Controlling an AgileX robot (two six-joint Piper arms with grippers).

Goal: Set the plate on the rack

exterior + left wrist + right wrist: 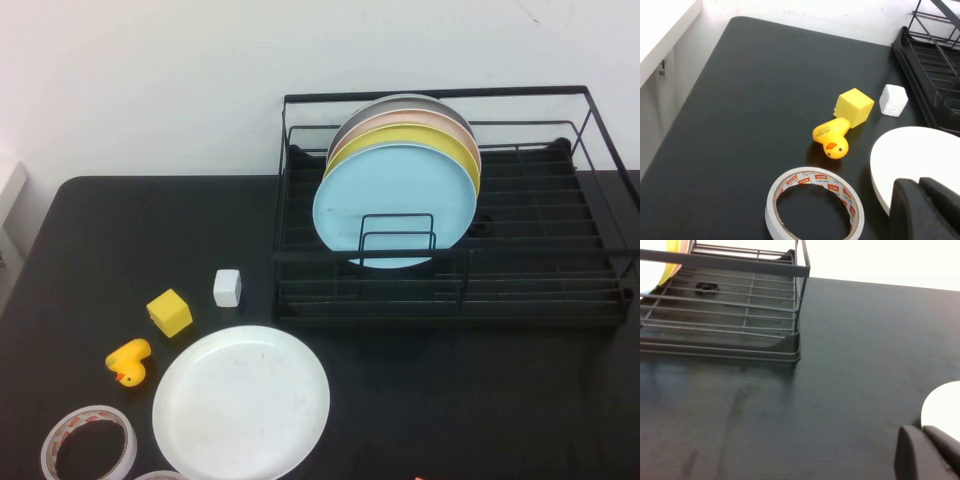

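The white plate (240, 403) lies flat on the black table, in front of the rack's left end. The black wire rack (520, 300) stands at the back right and holds several upright plates, with a light blue plate (395, 205) in front. Neither gripper shows in the high view. In the left wrist view my left gripper (919, 182) is shut and empty, above the near edge of the plate (920, 152). In the right wrist view my right gripper (922, 429) is shut and empty, well above the table, with the plate's edge (945, 402) just beyond it and the rack (740, 347) farther off.
A yellow cube (169, 312), a yellow rubber duck (129, 361) and a tape roll (88, 445) lie left of the plate, and a white cube behind it. A second tape roll's edge (160, 476) shows at the front. The rack's right half has open slots.
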